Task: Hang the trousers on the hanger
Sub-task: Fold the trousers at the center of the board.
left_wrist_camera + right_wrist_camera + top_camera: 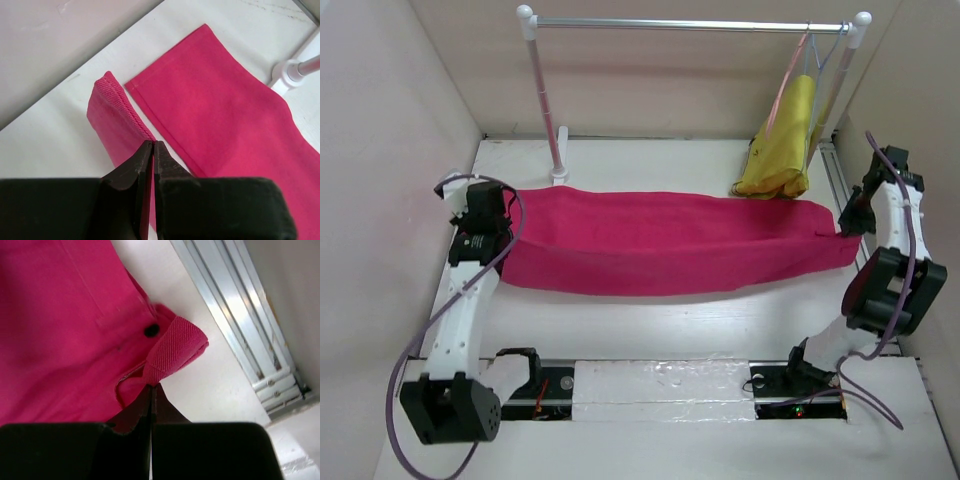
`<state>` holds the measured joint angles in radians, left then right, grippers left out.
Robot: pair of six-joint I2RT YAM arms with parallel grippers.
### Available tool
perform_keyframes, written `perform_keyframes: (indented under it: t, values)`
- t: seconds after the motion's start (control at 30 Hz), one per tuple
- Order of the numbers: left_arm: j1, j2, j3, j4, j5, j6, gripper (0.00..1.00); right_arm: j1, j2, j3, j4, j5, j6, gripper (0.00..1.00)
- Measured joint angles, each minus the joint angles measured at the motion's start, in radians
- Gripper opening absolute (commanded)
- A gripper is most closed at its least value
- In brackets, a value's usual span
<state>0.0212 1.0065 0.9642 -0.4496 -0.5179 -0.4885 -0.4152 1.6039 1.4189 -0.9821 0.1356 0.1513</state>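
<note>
1 trousers (670,240), 2 hangers (787,85), 2 claws (152,150) (151,390)

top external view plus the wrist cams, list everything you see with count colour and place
trousers: one, magenta, stretched across the table, near side lifted, between the two grippers
button: one, black, on the trousers' waist end, seen from the right wrist
hanger: one, salmon-pink, hanging at the rail's right end
pale hanger: one, blue-grey, beside the pink one, hard to make out
yellow garment: one, mustard, hanging at the rail's right end, its bottom down at the table
clothes rail: one, silver bar on white posts, far side
metal track: one, silver, along the table's right edge
table: one, white
left gripper: black, shut on the trousers' hem end
right gripper: black, shut on the waistband
</note>
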Motion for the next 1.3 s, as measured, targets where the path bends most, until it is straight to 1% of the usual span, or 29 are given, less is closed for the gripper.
perform_keyframes:
  t: [0.23,0.43,0.47,0.5,0.53,0.57,0.6,0.63,0.7,0.77,0.8,0.83,0.87,0.9,0.93,0.97,1.0,1.03,1.07,1.13,1.2,1.23,1.27,1.3]
  values:
    - [-0.004,0.257,0.111,0.098,-0.029,0.010,0.00,0.029,0.218,0.247,0.000,-0.017,-0.048,0.00]
    - [-0.010,0.596,0.318,0.136,-0.033,0.013,0.00,0.040,0.402,0.451,0.006,-0.058,-0.069,0.00]
    - [-0.011,0.649,0.352,0.140,-0.032,0.021,0.08,0.044,0.431,0.480,0.008,-0.064,-0.070,0.11]
    - [-0.012,0.697,0.384,0.142,-0.026,0.034,0.25,0.048,0.460,0.507,0.010,-0.070,-0.073,0.46]
    - [-0.012,0.750,0.428,0.127,-0.024,0.048,0.34,0.051,0.483,0.526,0.022,-0.072,-0.075,0.66]
    - [-0.011,0.806,0.489,0.099,-0.022,0.053,0.47,0.051,0.501,0.538,0.037,-0.076,-0.084,0.75]
    - [-0.011,0.859,0.547,0.084,-0.022,0.057,0.60,0.050,0.512,0.541,0.055,-0.080,-0.093,0.81]
    - [-0.011,0.895,0.585,0.082,-0.021,0.063,0.64,0.049,0.517,0.537,0.067,-0.087,-0.100,0.83]
    - [-0.011,0.913,0.586,0.083,-0.010,0.065,0.67,0.042,0.506,0.507,0.123,-0.132,-0.105,0.87]
    - [-0.011,0.887,0.557,0.079,0.005,0.069,0.67,0.033,0.458,0.426,0.150,-0.150,-0.103,0.87]
    - [-0.010,0.855,0.526,0.081,0.021,0.065,0.66,0.027,0.418,0.362,0.187,-0.171,-0.103,0.87]
    - [-0.008,0.809,0.485,0.067,0.047,0.055,0.64,0.021,0.368,0.291,0.214,-0.192,-0.099,0.84]
    - [-0.007,0.742,0.435,0.065,0.048,0.055,0.64,0.014,0.311,0.220,0.221,-0.214,-0.094,0.84]
    - [0.000,0.673,0.386,0.075,0.071,0.042,0.64,0.006,0.256,0.153,0.259,-0.234,-0.087,0.80]
    - [0.011,0.598,0.322,0.096,0.106,0.031,0.63,0.000,0.187,0.057,0.317,-0.257,-0.078,0.57]
    - [0.029,0.518,0.258,0.101,0.133,0.019,0.63,-0.006,0.110,-0.031,0.347,-0.279,-0.070,0.36]
    - [0.053,0.440,0.194,0.111,0.158,0.008,0.63,-0.013,0.032,-0.123,0.379,-0.298,-0.055,0.17]
    - [0.080,0.372,0.135,0.118,0.178,-0.004,0.63,-0.018,-0.050,-0.213,0.412,-0.314,-0.043,0.00]
    - [0.105,0.320,0.089,0.121,0.196,-0.012,0.63,-0.020,-0.121,-0.288,0.426,-0.323,-0.032,0.00]
    - [0.152,0.280,0.039,0.120,0.224,-0.029,0.63,-0.031,-0.234,-0.410,0.467,-0.336,-0.014,0.00]
    - [0.174,0.315,0.031,0.120,0.259,-0.042,0.64,-0.053,-0.307,-0.510,0.504,-0.346,-0.002,0.24]
    - [0.177,0.349,0.031,0.126,0.280,-0.048,0.64,-0.071,-0.326,-0.552,0.523,-0.352,0.007,0.51]
    - [0.177,0.389,0.031,0.129,0.299,-0.052,0.64,-0.088,-0.335,-0.585,0.541,-0.358,0.018,0.62]
    - [0.177,0.425,0.031,0.129,0.314,-0.056,0.65,-0.107,-0.333,-0.615,0.557,-0.371,0.024,0.69]
